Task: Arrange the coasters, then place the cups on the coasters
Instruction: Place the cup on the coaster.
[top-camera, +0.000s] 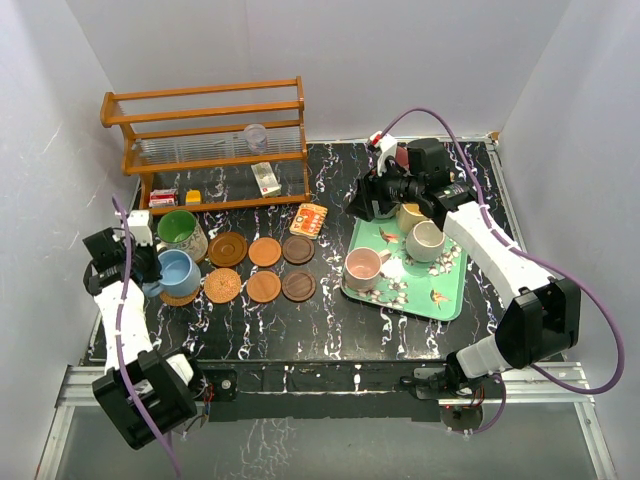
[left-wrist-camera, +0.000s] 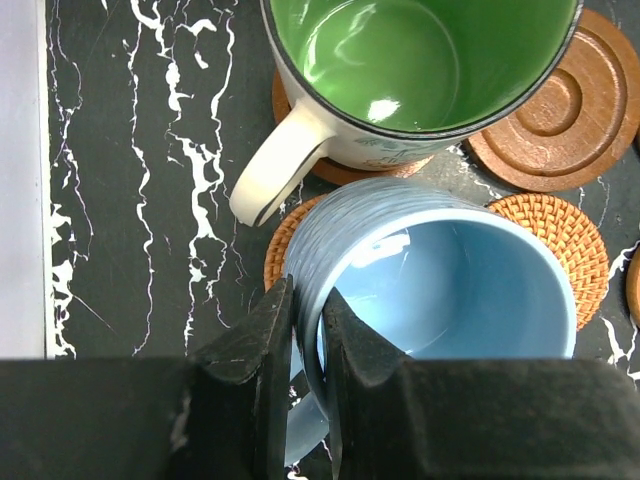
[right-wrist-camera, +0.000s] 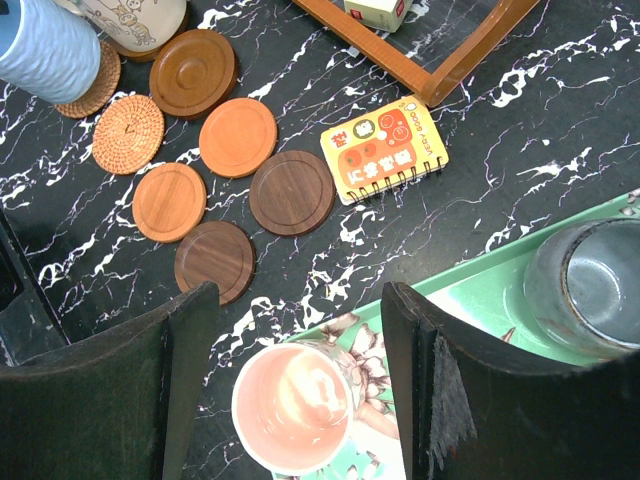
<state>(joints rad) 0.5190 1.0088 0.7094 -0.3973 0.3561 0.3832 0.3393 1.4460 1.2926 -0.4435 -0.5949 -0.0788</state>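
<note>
Left gripper (left-wrist-camera: 308, 310) clamps the rim of the ribbed blue mug (left-wrist-camera: 450, 280), woven coaster (left-wrist-camera: 570, 235) underneath. Right gripper (right-wrist-camera: 300, 310) gapes over the glossy pink mug (right-wrist-camera: 295, 405).

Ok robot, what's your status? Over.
Left gripper shut on blue mug rim, above woven coaster. Right gripper open over pink mug on tray. Green mug on brown coaster; six coasters bare. Nothing blocking.
</note>
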